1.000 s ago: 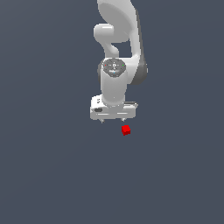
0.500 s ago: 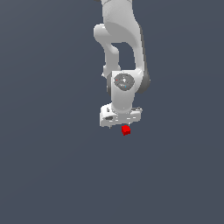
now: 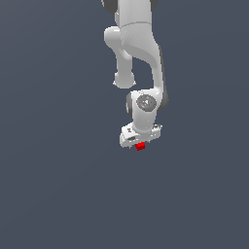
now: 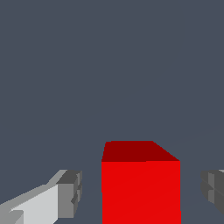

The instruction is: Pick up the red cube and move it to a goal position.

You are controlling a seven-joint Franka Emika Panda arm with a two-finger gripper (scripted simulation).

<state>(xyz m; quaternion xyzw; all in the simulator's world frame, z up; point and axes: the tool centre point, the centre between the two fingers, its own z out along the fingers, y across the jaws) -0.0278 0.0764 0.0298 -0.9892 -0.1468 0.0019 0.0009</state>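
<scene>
In the exterior view, the white robot arm (image 3: 138, 53) is seen descending from the top centre of the frame. The white gripper (image 3: 140, 144) is placed just below centre, directly over the tiny red cube (image 3: 140, 146). In the wrist view, the cube (image 4: 141, 188) is seen between the two fingers (image 4: 70, 192), untouched, about midway.

Franka Panda arm (image 3: 133, 36): glossy white rounded link shells, dark grey joint bands, a round grey cap on the wrist joint. Claw (image 3: 140, 143): flat white body; white fingers (image 4: 41, 205) ending in blocky grey pads (image 4: 71, 193).
</scene>
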